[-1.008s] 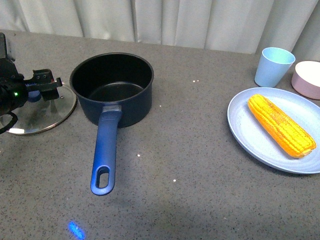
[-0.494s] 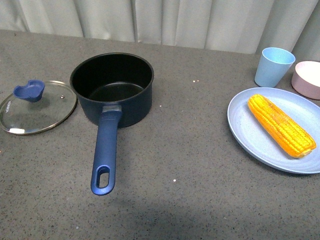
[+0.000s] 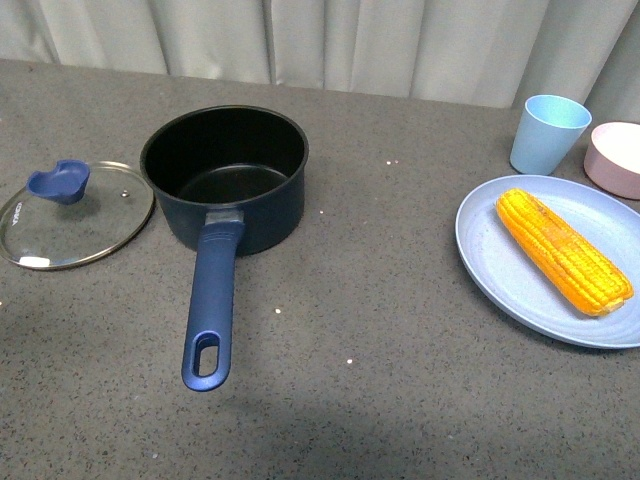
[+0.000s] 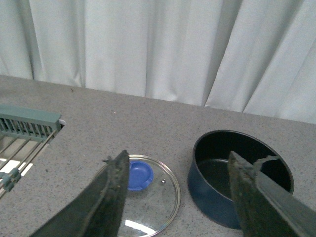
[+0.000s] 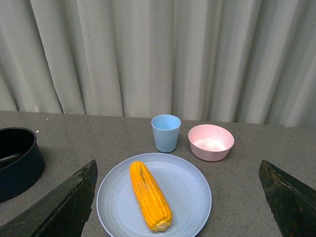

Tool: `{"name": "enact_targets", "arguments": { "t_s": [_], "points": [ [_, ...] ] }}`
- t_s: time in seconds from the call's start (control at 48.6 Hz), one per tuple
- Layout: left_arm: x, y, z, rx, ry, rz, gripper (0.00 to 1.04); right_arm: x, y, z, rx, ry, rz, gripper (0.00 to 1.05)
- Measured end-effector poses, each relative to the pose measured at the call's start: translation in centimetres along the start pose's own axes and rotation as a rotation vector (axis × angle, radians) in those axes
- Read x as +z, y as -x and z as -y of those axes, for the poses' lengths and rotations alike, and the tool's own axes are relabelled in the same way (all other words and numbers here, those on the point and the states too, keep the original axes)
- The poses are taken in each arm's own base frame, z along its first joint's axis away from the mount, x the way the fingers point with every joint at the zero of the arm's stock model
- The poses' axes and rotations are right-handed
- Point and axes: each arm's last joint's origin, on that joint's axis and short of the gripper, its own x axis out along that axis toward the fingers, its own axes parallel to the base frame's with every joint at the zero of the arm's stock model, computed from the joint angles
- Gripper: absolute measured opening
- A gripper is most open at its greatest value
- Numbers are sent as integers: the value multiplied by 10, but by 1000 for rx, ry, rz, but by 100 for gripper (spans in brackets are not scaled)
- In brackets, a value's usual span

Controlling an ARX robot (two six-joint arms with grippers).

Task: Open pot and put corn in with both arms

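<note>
**While both grippers hang spread and empty, pot stands uncovered**

Left gripper: fingers wide apart, nothing held. Between them, the glass lid with blue knob lies flat by one finger. The pot is by the other finger and partly hidden behind it.

Right gripper: fingers wide apart, nothing held. The corn cob lies between them on a light blue plate, well apart from the pot. A light blue cup and a pink bowl stand beyond the plate.
</note>
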Motion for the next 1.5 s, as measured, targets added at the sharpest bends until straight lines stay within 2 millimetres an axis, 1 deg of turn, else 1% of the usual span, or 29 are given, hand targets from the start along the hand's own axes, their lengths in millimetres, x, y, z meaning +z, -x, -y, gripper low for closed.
{"name": "enact_targets", "arguments": {
  "t_s": [0.103, 0.144, 0.185, 0.268, 0.494, 0.885, 1.502],
  "points": [
    [0, 15, 4, 7, -14, 5, 37, 0, 0, 0, 0, 0, 0, 96],
    [0, 19, 5, 4, -16, 4, 30, 0, 0, 0, 0, 0, 0, 96],
    [-1, 24, 11, 26, -19, 1, 19, 0, 0, 0, 0, 0, 1, 96],
    [-1, 31, 16, 5, -24, 2, 4, 0, 0, 0, 0, 0, 0, 96],
    [0, 48, 17, 3, -27, 6, 4, 0, 0, 0, 0, 0, 1, 96],
    [9, 68, 17, 2, -27, 34, 4, 0, 0, 0, 0, 0, 1, 96],
    [10, 83, 18, 2, -27, 41, 4, 0, 0, 0, 0, 0, 0, 96]
  ]
}}
